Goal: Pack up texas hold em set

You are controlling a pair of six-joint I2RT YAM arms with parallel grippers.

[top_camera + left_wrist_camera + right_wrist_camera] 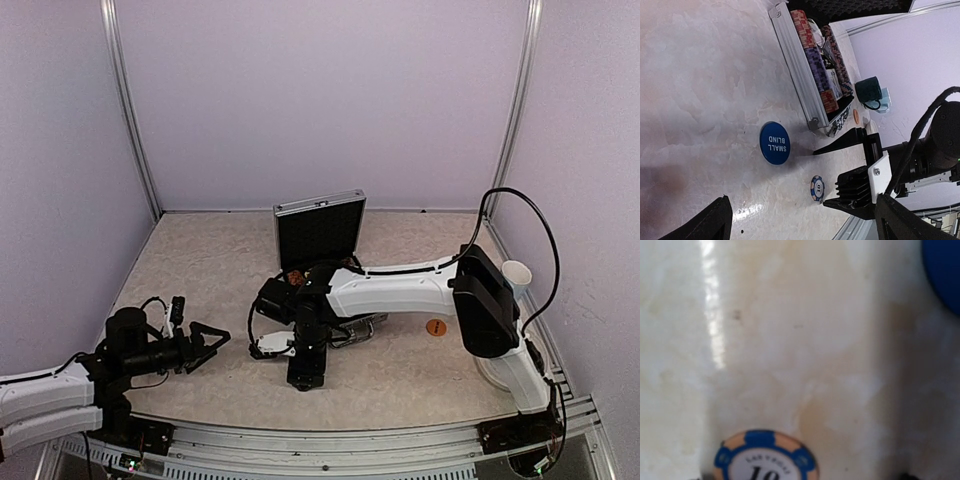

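Two grippers, both spread wide and empty, hang low over a pale marbled table (700, 75). Just ahead of the left gripper (221, 348) lies one round blue button (775, 143) lettered SMALL BLIND. Beyond it, one ribbed silver case (790, 55) stands open, packed with rows of striped chips (812, 60). One loose chip (765, 457), blue-and-orange-rimmed and marked 10, lies flat just beside the right gripper (821, 176). One dark mug (869, 90) and one pale-blue mug (885, 102) sit past the case.

free: table (700, 75) beside blue button (775, 143) | blocked: case (792, 65), right arm (395, 290) by chip (817, 188)
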